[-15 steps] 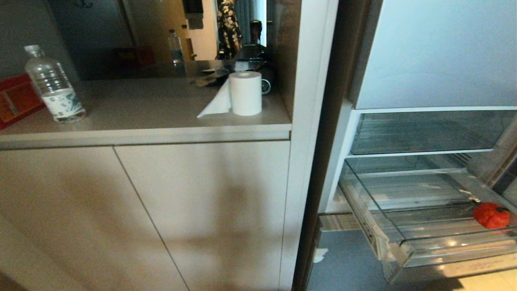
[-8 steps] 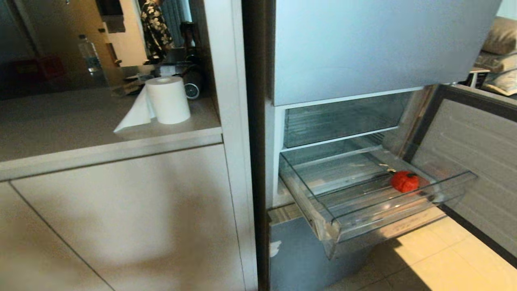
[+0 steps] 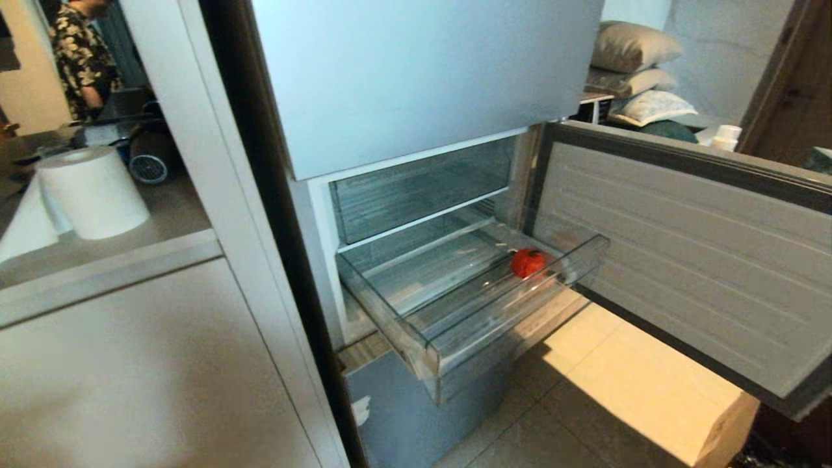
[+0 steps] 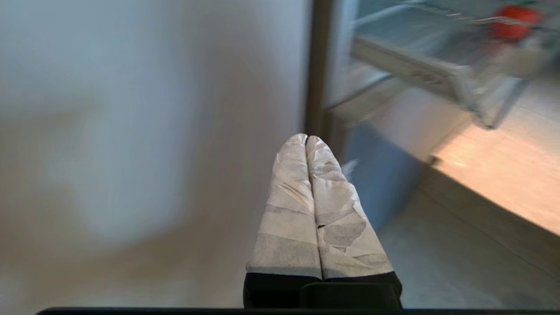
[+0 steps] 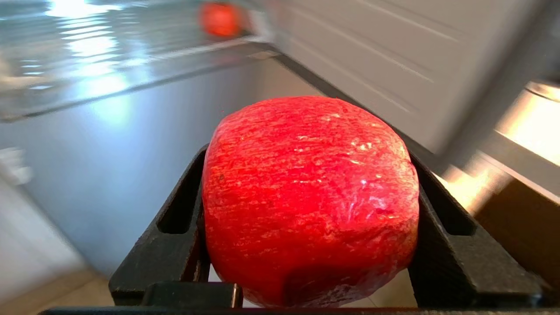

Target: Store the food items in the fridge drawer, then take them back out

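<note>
Fridge drawer, a clear ribbed bin, is standing pulled out from the silver-blue fridge beneath a clear-fronted compartment, with the fridge door hanging open at its right side. One red food item is lying on the drawer floor near the right end, close behind the front lip. In the right wrist view, the right gripper is clamping its two black fingers against either side of a second red food item, a roundish piece with a rough, glossy skin, and is holding it below and outside the drawer; the piece in the drawer is showing small beyond it. In the left wrist view, the left gripper is pointing roughly level toward the fridge base, its taped fingers pressing together with nothing between them. Neither arm is appearing in the head view. On the counter to the fridge's left a paper roll is standing upright, and a person in a patterned shirt is reflected in the shiny panel behind it. Pillows are lying beyond the door.
</note>
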